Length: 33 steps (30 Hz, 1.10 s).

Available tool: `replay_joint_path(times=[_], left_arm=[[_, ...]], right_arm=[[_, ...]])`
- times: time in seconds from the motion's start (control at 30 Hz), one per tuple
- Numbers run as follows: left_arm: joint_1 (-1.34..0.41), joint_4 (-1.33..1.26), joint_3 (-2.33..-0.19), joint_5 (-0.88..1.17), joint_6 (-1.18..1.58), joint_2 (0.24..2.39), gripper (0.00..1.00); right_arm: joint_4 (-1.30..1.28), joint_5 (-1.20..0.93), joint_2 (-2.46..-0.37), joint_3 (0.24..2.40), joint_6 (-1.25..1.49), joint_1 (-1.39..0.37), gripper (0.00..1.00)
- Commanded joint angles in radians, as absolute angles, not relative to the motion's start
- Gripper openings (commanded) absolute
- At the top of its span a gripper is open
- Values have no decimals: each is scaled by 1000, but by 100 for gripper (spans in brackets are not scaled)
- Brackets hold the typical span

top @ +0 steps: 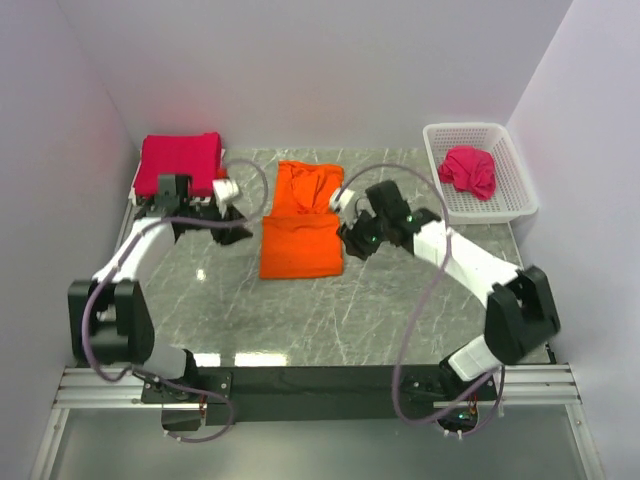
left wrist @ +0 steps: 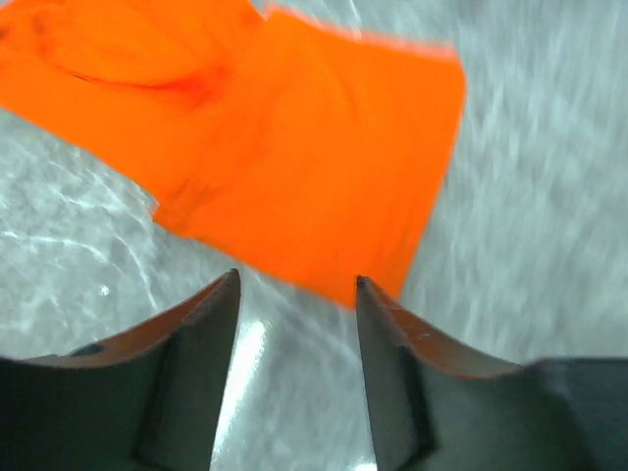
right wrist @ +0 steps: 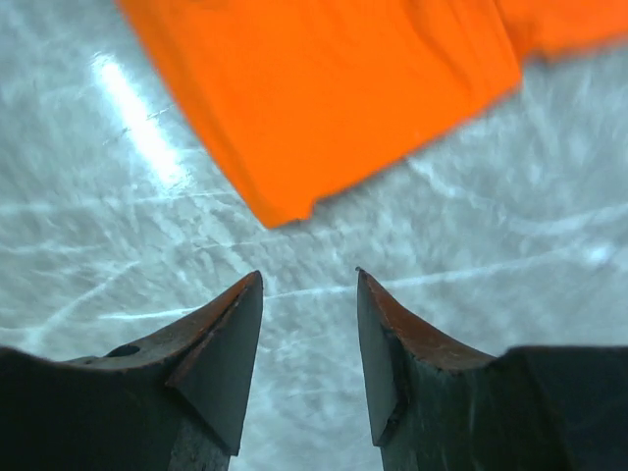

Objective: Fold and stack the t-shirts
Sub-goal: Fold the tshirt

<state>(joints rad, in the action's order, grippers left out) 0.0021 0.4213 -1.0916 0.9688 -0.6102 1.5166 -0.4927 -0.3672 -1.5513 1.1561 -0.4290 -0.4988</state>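
Note:
A bright orange t-shirt (top: 303,222) lies partly folded in the middle of the marble table, its lower half doubled into a rectangle. In the left wrist view the orange t-shirt (left wrist: 294,167) fills the top, clear of the fingertips. My left gripper (top: 238,225) hovers just left of it, open and empty (left wrist: 297,285). On the shirt's right side my right gripper (top: 352,238) is likewise open and empty (right wrist: 309,280), with an orange corner (right wrist: 324,108) ahead of it. A folded crimson-pink t-shirt (top: 180,163) rests at the back left. Another crimson-pink t-shirt (top: 470,170) lies crumpled in the basket.
The white lattice basket (top: 520,175) stands at the back right by the wall. Purple walls close in the table on the left, back and right. Grey marble table surface (top: 330,320) stretches between the orange shirt and the arm bases.

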Motion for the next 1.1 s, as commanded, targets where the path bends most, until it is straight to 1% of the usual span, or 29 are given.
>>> replay_joint_path(times=[0.0,0.07,0.13,0.17,0.27,0.43,0.57,0.7,0.87,0.9,0.97,1.03,1.07], left_arm=[[-2,565,-913,908,-1158,1445,57],[-2,507,-809,897,-1257,1405,65],[-17,441,-747,871,-1331,1358,68],[-31,398,-706,862,-1350,1347,68],[-83,396,-667,845,-1437,1338,67],[-156,261,-589,802,-1467,1333,63],[-204,192,-548,758,-1476,1348,60],[-227,172,-561,727,-1482,1403,53],[-245,126,-584,692,-1460,1446,46],[-247,130,-587,684,-1465,1462,42],[-249,114,-595,669,-1467,1479,38],[-250,109,-604,660,-1463,1506,29],[-250,109,-609,658,-1463,1506,29]], right_arm=[[-302,-220,-1514,1025,-659,-601,51],[-244,-201,-1513,965,-718,-649,51],[-174,-181,-1514,936,-794,-682,51],[-152,-183,-1514,914,-819,-713,51],[-95,-184,-1557,897,-877,-739,51],[-49,-190,-1617,873,-919,-755,50],[-64,-175,-1643,877,-931,-764,44],[-120,-173,-1647,887,-937,-764,41],[-130,-150,-1628,851,-948,-776,44],[-144,-150,-1626,850,-946,-776,44],[-146,-141,-1624,847,-942,-782,45],[-143,-138,-1629,841,-942,-785,46],[-144,-138,-1634,841,-942,-787,46]])
